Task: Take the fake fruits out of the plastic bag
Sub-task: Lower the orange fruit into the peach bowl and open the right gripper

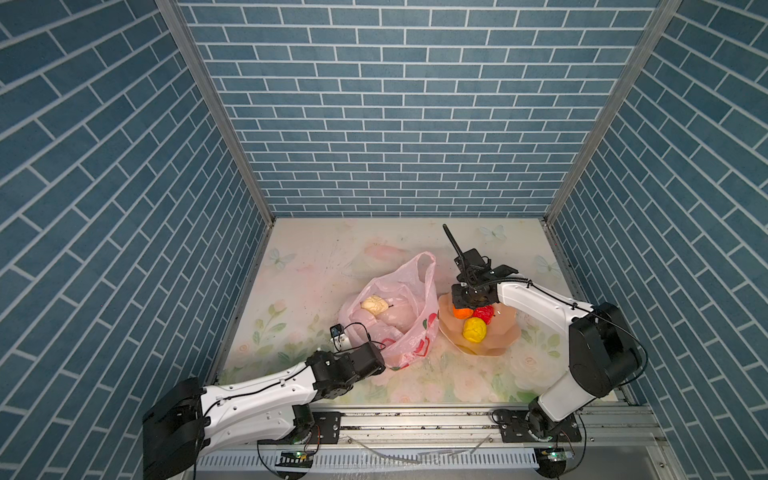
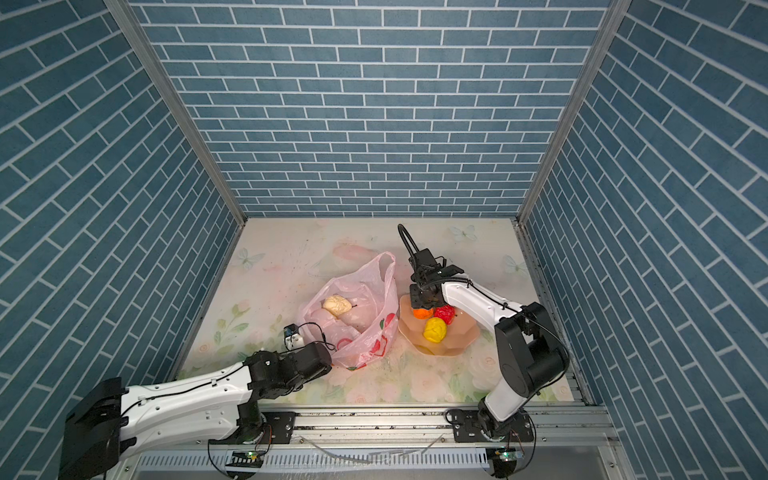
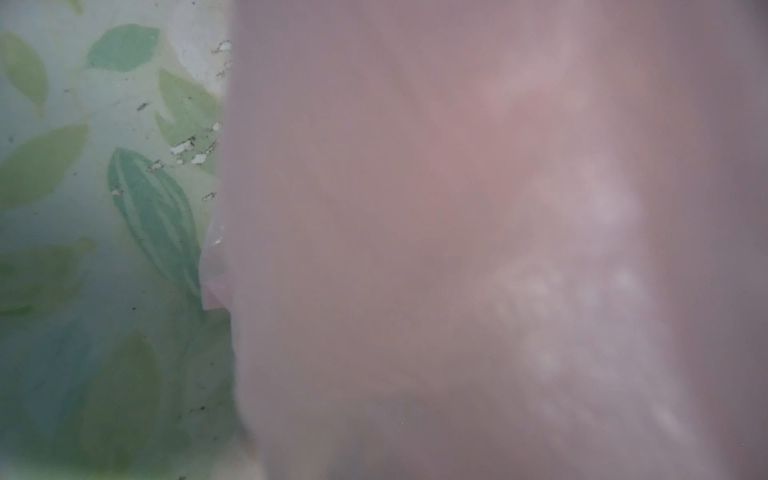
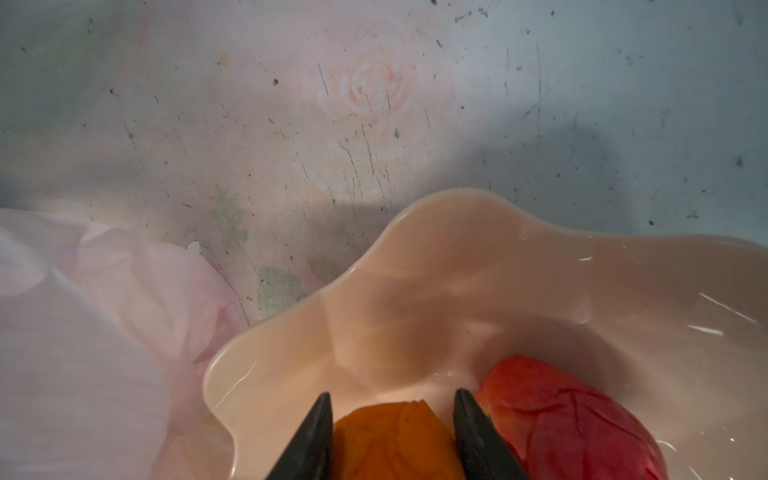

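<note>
Scanning left to right, you have: left gripper (image 1: pixel 383 363) at near corner of bag (image 1: pixel 409 332), fingers hidden, cannot tell grip. One bag mid-table, one cream fruit (image 1: pixel 375 306) in its mouth. One bowl (image 1: pixel 500 338) just beside it, three balls inside: orange ball (image 1: pixel 462 313), red ball (image 1: pixel 485 314), yellow ball (image 1: pixel 474 331). Right gripper (image 4: pixel 392 395) half-closed, clamping orange ball.

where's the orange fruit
The orange fruit is right of centre in both top views, in the right gripper over the peach bowl, beside the red fruit.
</note>
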`<state>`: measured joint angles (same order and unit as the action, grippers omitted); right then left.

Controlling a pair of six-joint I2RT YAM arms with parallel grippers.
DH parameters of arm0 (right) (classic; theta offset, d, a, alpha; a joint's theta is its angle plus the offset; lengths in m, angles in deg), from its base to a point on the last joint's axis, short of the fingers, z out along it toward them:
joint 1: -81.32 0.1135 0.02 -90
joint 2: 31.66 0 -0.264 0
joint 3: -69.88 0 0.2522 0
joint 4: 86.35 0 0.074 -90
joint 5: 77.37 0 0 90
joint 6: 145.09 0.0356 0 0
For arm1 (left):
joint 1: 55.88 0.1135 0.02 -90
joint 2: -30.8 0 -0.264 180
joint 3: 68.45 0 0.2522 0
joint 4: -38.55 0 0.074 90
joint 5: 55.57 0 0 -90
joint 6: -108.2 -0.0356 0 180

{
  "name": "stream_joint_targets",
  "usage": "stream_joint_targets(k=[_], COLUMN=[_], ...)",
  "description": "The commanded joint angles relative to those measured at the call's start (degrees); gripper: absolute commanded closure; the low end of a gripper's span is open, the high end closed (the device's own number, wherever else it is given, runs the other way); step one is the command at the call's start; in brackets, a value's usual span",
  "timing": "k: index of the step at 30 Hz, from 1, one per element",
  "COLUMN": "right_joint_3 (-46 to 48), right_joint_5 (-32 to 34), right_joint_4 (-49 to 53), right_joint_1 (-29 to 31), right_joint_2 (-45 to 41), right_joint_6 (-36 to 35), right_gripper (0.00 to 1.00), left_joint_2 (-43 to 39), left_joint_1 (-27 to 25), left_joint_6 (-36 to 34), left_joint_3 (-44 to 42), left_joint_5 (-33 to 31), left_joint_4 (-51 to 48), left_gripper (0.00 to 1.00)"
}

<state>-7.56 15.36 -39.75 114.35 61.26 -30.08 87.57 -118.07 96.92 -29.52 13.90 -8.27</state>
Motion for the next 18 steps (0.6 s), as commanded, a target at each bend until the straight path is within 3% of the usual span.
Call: stream_joint_targets(k=[1,18], right_joint_3=[2.00,2.25], right_joint_5=[-0.43,-0.52], right_joint_4=[-1.09,-1.08], right_joint_1=[-0.05,-0.10], right_joint_2=[0.93,2.03], right_joint_6=[-0.23,-0.47], right_gripper=[0.69,0.43], left_joint_2=[0.59,0.91], left_joint_1=[-0.37,-0.30], left_joint_6=[-0.14,-0.31], left_joint_3=[0.32,0.46], left_joint_5=[-0.91,-0.60], left_joint_4=[-0.46,-0.32], left_gripper=[0.85,0.86])
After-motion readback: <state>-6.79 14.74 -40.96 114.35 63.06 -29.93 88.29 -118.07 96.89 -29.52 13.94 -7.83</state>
